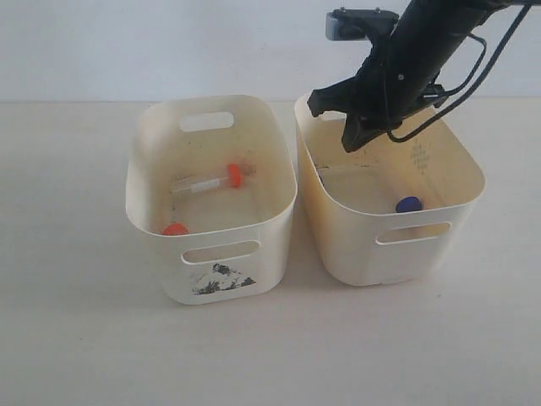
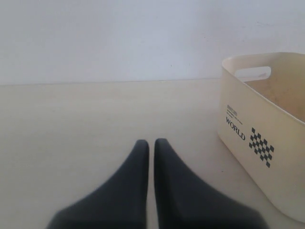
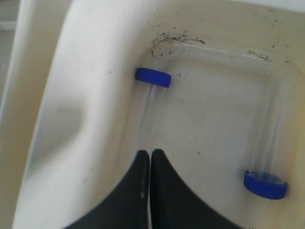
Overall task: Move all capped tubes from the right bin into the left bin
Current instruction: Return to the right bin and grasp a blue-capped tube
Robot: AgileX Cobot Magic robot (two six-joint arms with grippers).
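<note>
Counting first: 4 capped tubes in all, 2 per bin, and 2 bins just beside each other on the table [image 1: 76, 338].

Left bin [image 1: 169, 283] is the paler one w/ a torn b&w sticker [image 1: 221, 279] under its near slot. It holds the 2 orange-capped tubes. One orange tube [image 1: 210, 181] lies flat mid-floor, cap toward the right. The other orange tube [image 1: 175, 228] is at the near wall, w/ only its cap showing over the rim.

Right bin [image 1: 355, 241] is yellower, w/ a dotted diamond mark [image 1: 420, 156] on its inner right wall. It holds the 2 blue-capped tubes. The exterior view shows only 1 blue cap [image 1: 408, 204], in the near-right corner. The right wrist view shows both. One blue tube [image 3: 152, 78] lies along a side wall, its clear body running from the cap toward the fingertips. The other blue tube [image 3: 265, 183] lies along the opposite side, well apart from the first.

Right end effector [image 1: 349, 142] hangs over the far-left part of the right bin, pointing down into it. In its wrist view the two black fingers [image 3: 138, 181] are pressed together w/ nothing between them. The nearer tube's clear end lies just beyond the tips; can't tell if it touches.

Left end effector [image 2: 151, 143] is out of the exterior view. It sits over bare table, fingers closed to a thin slit, holding nothing.
</note>
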